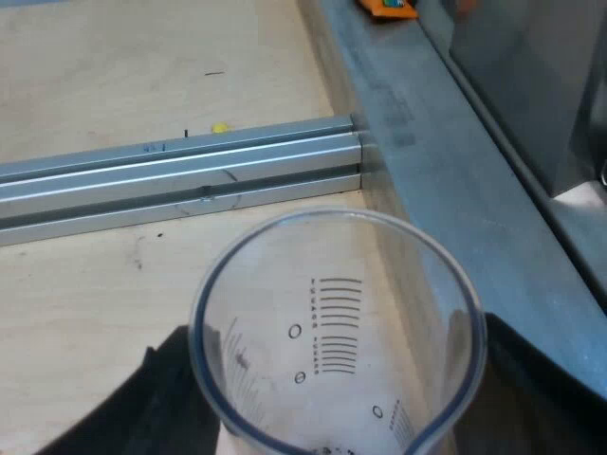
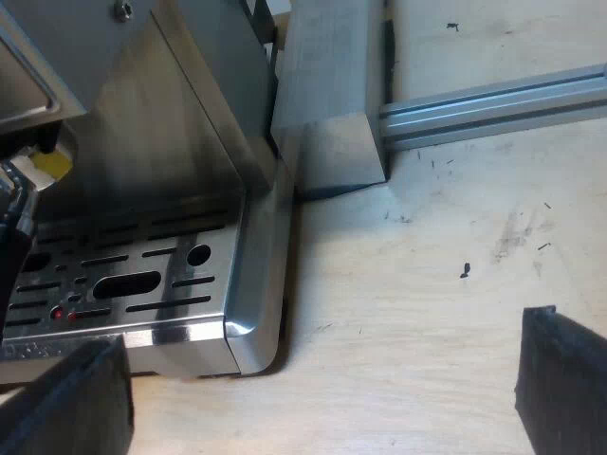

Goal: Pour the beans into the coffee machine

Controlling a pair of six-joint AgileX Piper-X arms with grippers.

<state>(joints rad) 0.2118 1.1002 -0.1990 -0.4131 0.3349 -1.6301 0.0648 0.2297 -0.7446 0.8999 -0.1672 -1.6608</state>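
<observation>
Pinching a clear round measuring glass (printed scale), left gripper hangs near a grooved aluminium rail; right gripper gapes over open plywood.

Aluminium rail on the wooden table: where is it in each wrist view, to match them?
Left wrist view: the silver grooved aluminium rail crosses the table beyond the clear measuring glass, ending at a grey beam.
Right wrist view: the rail meets that beam beside the steel espresso machine.
Shared landmark: the grey beam.

Right claw, spread wide, seemingly hovers beside the espresso machine.
</observation>
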